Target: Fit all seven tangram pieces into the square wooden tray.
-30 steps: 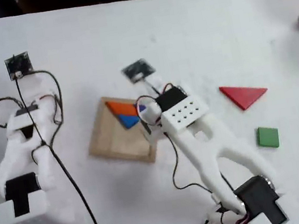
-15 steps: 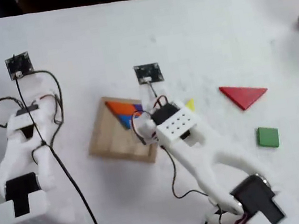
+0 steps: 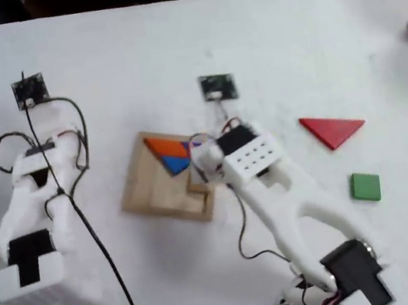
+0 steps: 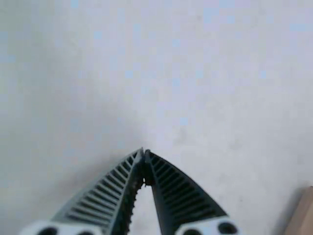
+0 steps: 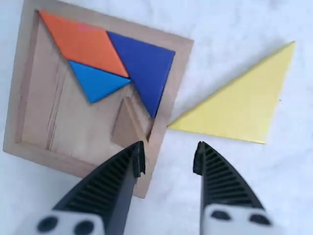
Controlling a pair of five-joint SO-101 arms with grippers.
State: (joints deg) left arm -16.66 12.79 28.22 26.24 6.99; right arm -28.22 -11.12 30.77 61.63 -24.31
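Since a second ago the right arm's wrist has been swung from over the tray toward its right-hand rim, while the left arm has hardly shifted.

At the left, the left gripper [image 4: 143, 155] is held over bare table [image 4: 195, 73], its fingers pressed together on nothing. It is judged to be parked aside so that the other arm has room.

Next, the square wooden tray [image 3: 155, 196] lies on the table, turned at an angle. Three pieces are seated along its far side: an orange parallelogram [image 5: 83, 43], a dark blue triangle [image 5: 146, 68] and a light blue triangle [image 5: 98, 81], set edge to edge so that no room is wasted. A small wood-coloured triangle [image 5: 128, 126] is seen just beside the dark blue one. Much of the tray floor is bare, so the task is judged about half done.

The right gripper [image 5: 168, 152] is hung over the tray's rim, its fingers spread with nothing between them. Just outside that rim a yellow triangle [image 5: 239, 107] lies flat, one tip near the wood; whether it touches cannot be told. It is judged the likely next piece.

Farther right, a red triangle [image 3: 332, 129] and a green square [image 3: 366, 186] lie well apart from the tray.
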